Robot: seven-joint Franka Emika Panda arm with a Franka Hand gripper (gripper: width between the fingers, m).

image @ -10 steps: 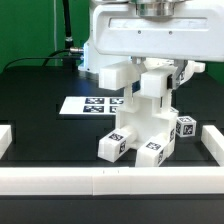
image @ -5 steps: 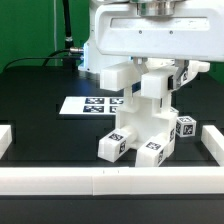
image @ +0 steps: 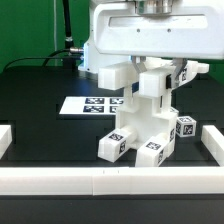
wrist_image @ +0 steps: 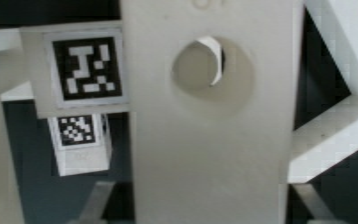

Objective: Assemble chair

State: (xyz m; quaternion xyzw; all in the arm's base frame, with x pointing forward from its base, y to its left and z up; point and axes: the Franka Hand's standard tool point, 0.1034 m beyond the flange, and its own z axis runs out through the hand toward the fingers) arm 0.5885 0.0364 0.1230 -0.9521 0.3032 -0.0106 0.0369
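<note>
The marker board [image: 88, 104] lies flat on the black table [image: 40, 112], white border rails [image: 110, 181] along its edges.

**Camera setup: one wide, one tight**

Exterior cam sits low at the table [image: 35, 100] edge, just above the front border rail [image: 60, 180], facing the arm [image: 140, 35]. It's mid-range, with the chair [image: 150, 115] and marker board [image: 85, 104] in frame. Wrist cam is pressed up close to a tagged white panel [wrist_image: 202, 130] of the chair, which fills the middle of its frame. Sure overlap: the chair, the gripper fingers and the black table.

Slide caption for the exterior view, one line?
Panda arm poised over the partly built white chair on a black table, marker board behind, white rails in front.
</note>
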